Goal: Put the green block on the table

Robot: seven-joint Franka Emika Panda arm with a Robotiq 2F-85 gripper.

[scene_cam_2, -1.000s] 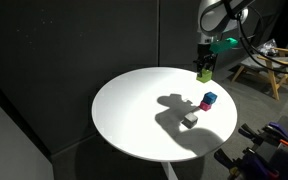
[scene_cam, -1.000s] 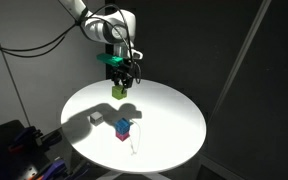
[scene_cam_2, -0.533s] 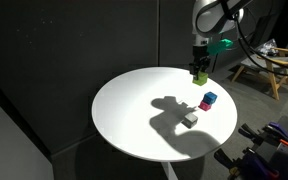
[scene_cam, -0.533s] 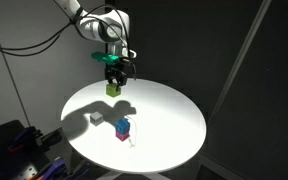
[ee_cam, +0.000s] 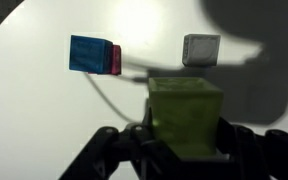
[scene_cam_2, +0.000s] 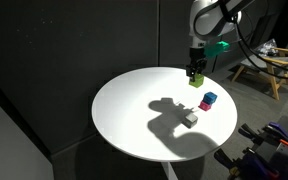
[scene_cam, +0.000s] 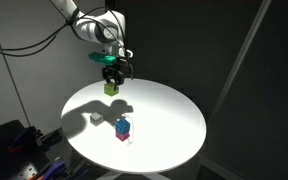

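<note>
My gripper (scene_cam: 112, 80) is shut on the green block (scene_cam: 111, 88), a lime cube, and holds it in the air above the far part of the round white table (scene_cam: 174, 125). In the other exterior view the gripper (scene_cam_2: 195, 72) holds the block (scene_cam_2: 195, 80) over the table's (scene_cam_2: 134, 110) far right rim. In the wrist view the green block (ee_cam: 185, 115) fills the lower middle, clamped between the dark fingers (ee_cam: 114, 150) of my gripper (ee_cam: 184, 140).
A blue cube on a magenta cube (scene_cam: 123, 128) stands near the table's middle, also in the wrist view (ee_cam: 94, 55). A grey cube (scene_cam: 97, 119) lies beside it, seen too in the wrist view (ee_cam: 200, 49). The thin shadow of a cable runs across the tabletop.
My gripper with the green block has moved a little toward the grey cube's side, and slightly down.
</note>
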